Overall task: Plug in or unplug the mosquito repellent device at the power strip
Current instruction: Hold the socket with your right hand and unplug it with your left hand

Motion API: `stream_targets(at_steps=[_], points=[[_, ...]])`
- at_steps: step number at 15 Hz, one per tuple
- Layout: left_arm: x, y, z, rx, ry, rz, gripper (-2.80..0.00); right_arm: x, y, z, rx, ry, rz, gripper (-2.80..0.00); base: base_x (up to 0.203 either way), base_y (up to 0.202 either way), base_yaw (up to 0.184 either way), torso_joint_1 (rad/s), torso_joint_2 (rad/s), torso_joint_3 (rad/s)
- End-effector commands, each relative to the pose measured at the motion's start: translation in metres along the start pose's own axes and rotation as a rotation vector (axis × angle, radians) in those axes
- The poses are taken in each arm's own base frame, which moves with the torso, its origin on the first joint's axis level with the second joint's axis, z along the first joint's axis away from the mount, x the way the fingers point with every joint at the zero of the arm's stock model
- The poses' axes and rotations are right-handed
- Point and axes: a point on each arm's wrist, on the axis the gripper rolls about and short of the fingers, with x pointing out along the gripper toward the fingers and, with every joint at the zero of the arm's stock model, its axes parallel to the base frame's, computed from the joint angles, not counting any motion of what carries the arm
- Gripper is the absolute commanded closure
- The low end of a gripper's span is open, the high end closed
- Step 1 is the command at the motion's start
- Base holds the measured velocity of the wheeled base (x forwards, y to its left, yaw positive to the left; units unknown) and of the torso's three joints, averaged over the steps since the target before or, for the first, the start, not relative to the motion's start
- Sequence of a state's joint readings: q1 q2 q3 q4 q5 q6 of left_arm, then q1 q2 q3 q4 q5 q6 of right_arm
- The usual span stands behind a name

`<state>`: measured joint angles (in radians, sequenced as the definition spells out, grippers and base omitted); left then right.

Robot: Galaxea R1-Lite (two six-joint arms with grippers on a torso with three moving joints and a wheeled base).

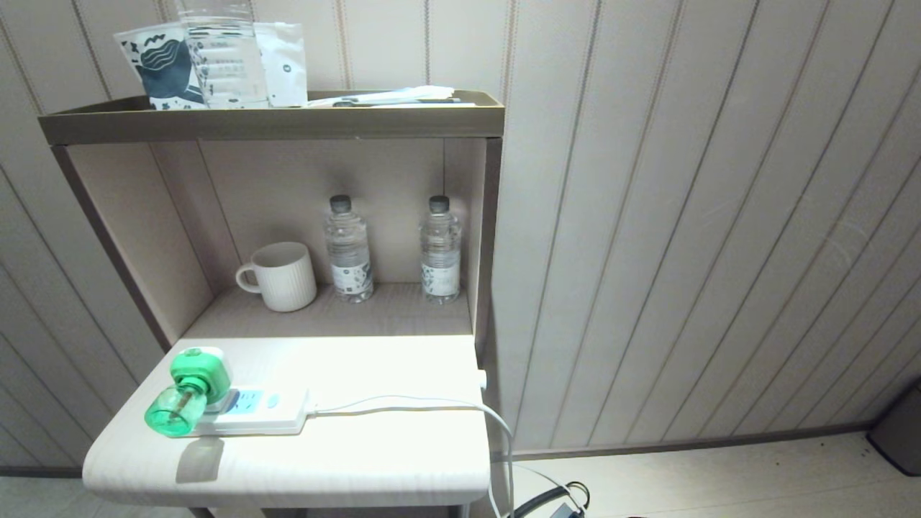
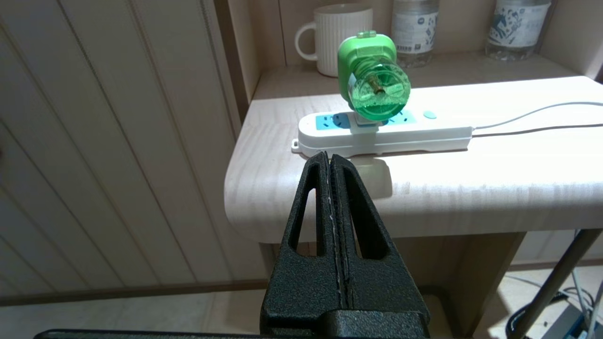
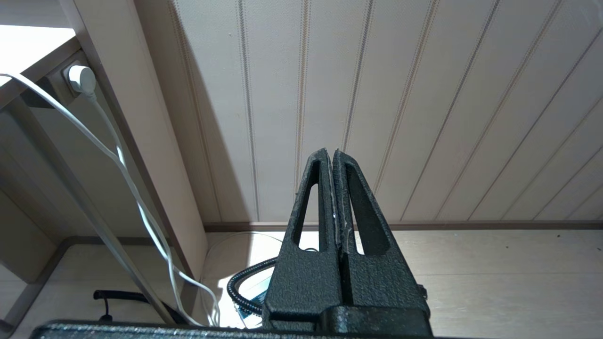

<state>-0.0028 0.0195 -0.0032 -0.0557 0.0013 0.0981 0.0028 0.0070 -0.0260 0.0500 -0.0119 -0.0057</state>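
The mosquito repellent device (image 1: 188, 391), a green head with a translucent green bottle, sits plugged into the white power strip (image 1: 252, 414) at the left of the small white table (image 1: 345, 460). In the left wrist view the mosquito repellent device (image 2: 374, 80) stands on the power strip (image 2: 414, 134), bottle end facing the camera. My left gripper (image 2: 330, 157) is shut and empty, held in front of the table edge, short of the strip. My right gripper (image 3: 330, 154) is shut, empty, parked low and facing the wall. Neither gripper shows in the head view.
A white mug (image 1: 280, 275) and two water bottles (image 1: 348, 248) (image 1: 440, 248) stand on the shelf behind the table. The strip's white cord (image 1: 432, 404) runs right to a wall plug (image 3: 80, 77). Packets sit on the top shelf (image 1: 273, 122). Cables lie on the floor.
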Motion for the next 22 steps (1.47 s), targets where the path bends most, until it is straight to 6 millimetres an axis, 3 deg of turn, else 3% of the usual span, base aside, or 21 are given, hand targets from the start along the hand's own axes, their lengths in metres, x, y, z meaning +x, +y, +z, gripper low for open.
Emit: stream_targets(at_steps=[1, 4, 22], points=[[-0.0012, -0.0001, -0.0009, -0.003, -0.016, 0.003, 0.00, 0.0000, 0.0000, 0.0000, 0.000, 0.001, 0.000, 0.00, 0.000, 0.000, 0.000, 0.000, 0.00, 0.000], [-0.0013, -0.0003, -0.0036, -0.117, 0.015, 0.001, 0.00, 0.0000, 0.0000, 0.0000, 0.000, 0.001, 0.000, 0.00, 0.000, 0.000, 0.000, 0.000, 0.00, 0.000], [-0.0012, -0.0003, -0.0036, -0.135, 0.017, 0.001, 0.00, 0.0000, 0.0000, -0.0002, 0.006, 0.003, 0.003, 0.00, 0.000, 0.000, 0.000, 0.000, 0.00, 0.000]])
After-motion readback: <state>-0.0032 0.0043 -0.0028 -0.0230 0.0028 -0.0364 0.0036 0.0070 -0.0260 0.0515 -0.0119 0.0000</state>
